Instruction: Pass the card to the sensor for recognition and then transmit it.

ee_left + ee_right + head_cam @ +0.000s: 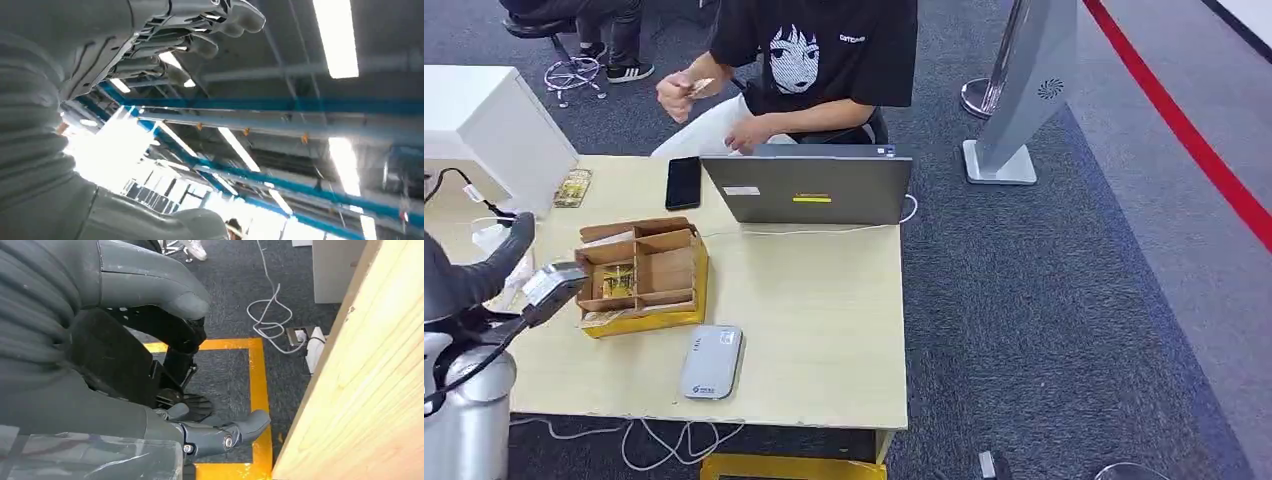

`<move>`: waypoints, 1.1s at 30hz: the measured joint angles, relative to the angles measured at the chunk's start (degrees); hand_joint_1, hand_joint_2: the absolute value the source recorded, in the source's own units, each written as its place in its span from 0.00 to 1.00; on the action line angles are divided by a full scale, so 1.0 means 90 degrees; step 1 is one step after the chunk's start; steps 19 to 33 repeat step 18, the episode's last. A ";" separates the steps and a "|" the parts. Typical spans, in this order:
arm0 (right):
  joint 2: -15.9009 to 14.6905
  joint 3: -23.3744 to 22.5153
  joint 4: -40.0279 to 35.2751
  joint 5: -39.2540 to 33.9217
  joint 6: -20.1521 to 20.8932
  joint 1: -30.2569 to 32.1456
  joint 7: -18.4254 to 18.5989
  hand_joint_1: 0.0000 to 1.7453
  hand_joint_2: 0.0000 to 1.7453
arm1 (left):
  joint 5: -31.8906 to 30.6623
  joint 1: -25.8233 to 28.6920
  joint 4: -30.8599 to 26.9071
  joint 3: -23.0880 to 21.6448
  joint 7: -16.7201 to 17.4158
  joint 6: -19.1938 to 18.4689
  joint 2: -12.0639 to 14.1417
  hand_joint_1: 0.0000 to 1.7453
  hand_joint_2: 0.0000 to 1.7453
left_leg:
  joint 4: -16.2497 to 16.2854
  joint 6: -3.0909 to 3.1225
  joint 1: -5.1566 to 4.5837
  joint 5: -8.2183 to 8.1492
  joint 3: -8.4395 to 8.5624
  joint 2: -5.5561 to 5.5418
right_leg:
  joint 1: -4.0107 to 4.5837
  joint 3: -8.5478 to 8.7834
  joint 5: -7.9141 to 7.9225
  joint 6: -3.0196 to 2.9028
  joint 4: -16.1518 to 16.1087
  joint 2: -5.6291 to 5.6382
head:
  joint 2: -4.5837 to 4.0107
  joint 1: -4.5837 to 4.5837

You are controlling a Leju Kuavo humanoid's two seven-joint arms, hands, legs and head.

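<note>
Hard to call the stage here. The left robot hand [190,35] is turned up toward the ceiling with its fingers loosely spread and nothing in them. The right robot hand [165,325] hangs down beside the edge of the bench [824,330], relaxed and also carrying nothing. The grey sensor [712,362] lies flat near the front edge, its long axis running roughly 12 to 6 o'clock. The cardboard box [686,262] is just beside it at about 11 o'clock, with yellowish cards [617,282] lying in a compartment. Which way those point, I can't tell. The person behind the laptop has a hand [679,95] up holding a small card [701,87], tilted roughly 2 to 8 o'clock. So either a card is already handed over, or one is still due from the box. It reads both ways to me.
</note>
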 joint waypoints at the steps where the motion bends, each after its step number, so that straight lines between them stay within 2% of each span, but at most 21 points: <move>1: 0.0000 0.0000 0.0000 0.0000 0.0000 0.0002 0.0000 0.00 1.00 | 0.0065 0.0070 -0.0132 0.0123 -0.0065 0.0005 -0.0058 0.00 1.00 | 0.0000 0.0000 0.0000 0.0000 0.0000 -0.0001 | 0.0000 0.0000 0.0000 0.0000 0.0000 -0.0002 | 0.0002 -0.0002; 3: 0.0000 0.0000 0.0000 -0.0007 0.0000 0.0004 -0.0005 0.00 1.00 | 0.0394 0.0193 -0.0342 0.0313 -0.0304 0.0015 -0.0158 0.00 1.00 | -0.0002 0.0000 0.0002 0.0000 0.0000 -0.0004 | 0.0003 0.0003 0.0000 0.0000 0.0001 -0.0003 | 0.0002 -0.0002; 6: 0.0000 0.0000 0.0000 -0.0049 -0.0002 0.0035 -0.0024 0.00 1.00 | 0.1597 0.0497 -0.0819 0.0741 -0.0823 -0.0041 -0.0445 0.00 1.00 | -0.0003 -0.0001 0.0002 0.0000 0.0003 0.0004 | 0.0004 0.0003 0.0000 -0.0001 0.0002 0.0003 | 0.0002 -0.0002; 8: -0.0002 -0.0002 0.0000 -0.0053 -0.0002 0.0069 -0.0027 0.00 1.00 | 0.2061 0.0678 -0.1108 0.0977 -0.0896 -0.0095 -0.0568 0.00 1.00 | -0.0003 0.0000 0.0002 0.0001 0.0001 -0.0002 | 0.0003 0.0002 0.0000 0.0000 0.0002 -0.0003 | 0.0002 -0.0002; 11: 0.0000 -0.0002 0.0000 -0.0070 -0.0005 0.0071 -0.0034 0.00 1.00 | 0.2344 0.0863 -0.1371 0.1213 -0.0930 -0.0126 -0.0687 0.00 1.00 | -0.0004 -0.0001 0.0002 0.0001 -0.0001 -0.0011 | 0.0003 0.0011 -0.0001 0.0000 0.0002 -0.0015 | 0.0000 0.0002; 13: 0.0000 -0.0005 0.0000 -0.0109 -0.0017 0.0082 -0.0061 0.00 1.00 | 0.3115 0.1055 -0.1549 0.1384 -0.0930 -0.0316 -0.0792 0.00 1.00 | -0.0004 0.0000 0.0001 0.0000 0.0000 -0.0004 | 0.0003 0.0009 -0.0001 0.0000 0.0002 -0.0008 | 0.0002 0.0000; 14: 0.0000 -0.0012 0.0000 -0.0131 -0.0041 0.0105 -0.0088 0.00 1.00 | 0.3737 0.1151 -0.1624 0.1559 -0.0932 -0.0647 -0.0887 0.00 1.00 | -0.0004 0.0002 0.0001 -0.0001 0.0000 -0.0003 | 0.0003 0.0007 -0.0001 0.0000 0.0001 -0.0003 | 0.0002 -0.0002; 15: 0.0000 -0.0029 0.0000 -0.0167 -0.0053 0.0131 -0.0119 0.00 1.00 | 0.4269 0.1175 -0.1619 0.1807 -0.0930 -0.1198 -0.1002 0.00 1.00 | -0.0003 0.0002 0.0001 -0.0001 -0.0001 -0.0007 | 0.0002 0.0007 -0.0002 0.0001 0.0000 -0.0008 | 0.0002 -0.0002; 18: 0.0000 -0.0083 0.0000 -0.0241 -0.0056 0.0193 -0.0211 0.00 1.00 | 0.5363 0.1114 -0.1286 0.2859 -0.0482 -0.3293 -0.1302 0.00 1.00 | -0.0005 0.0002 0.0002 -0.0002 0.0001 -0.0009 | 0.0003 -0.0004 -0.0007 0.0003 -0.0002 -0.0015 | 0.0000 0.0007; 33: 0.0000 -0.0083 0.0000 -0.0241 -0.0056 0.0193 -0.0211 0.00 1.00 | 0.5363 0.1114 -0.1286 0.2859 -0.0482 -0.3293 -0.1302 0.00 1.00 | -0.0005 0.0002 0.0002 -0.0002 0.0001 -0.0009 | 0.0003 -0.0004 -0.0007 0.0003 -0.0002 -0.0015 | 0.0000 0.0007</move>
